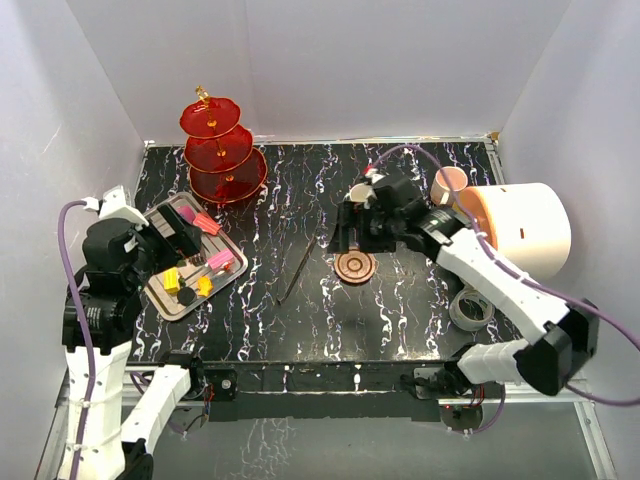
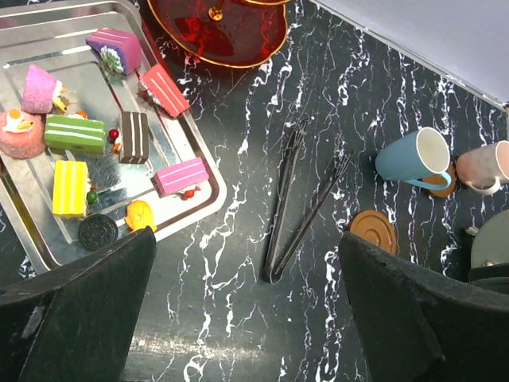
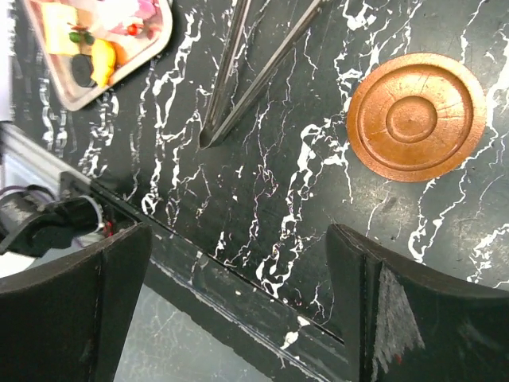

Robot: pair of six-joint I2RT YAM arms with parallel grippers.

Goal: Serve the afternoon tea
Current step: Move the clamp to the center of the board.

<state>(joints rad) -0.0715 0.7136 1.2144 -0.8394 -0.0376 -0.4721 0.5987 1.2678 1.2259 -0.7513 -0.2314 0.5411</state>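
Hovering over the rectangular silver metal tray (image 2: 171,137) at nine o'clock, the left gripper (image 2: 246,263) is held spread wide, nothing between its fingers. The small colourful block sweets (image 2: 74,134) are kept there, probably awaiting transfer to the translucent red three-tier stand (image 1: 228,180) at eleven o'clock. Thin dark metal tongs (image 2: 285,199) are laid centre, within both arms' reach. The right gripper (image 3: 238,239), likewise agape and empty, is angled down beside the bare round brown saucer (image 3: 416,117). The blue cup (image 2: 413,159) and pink cup (image 2: 487,165) are parked at two o'clock.
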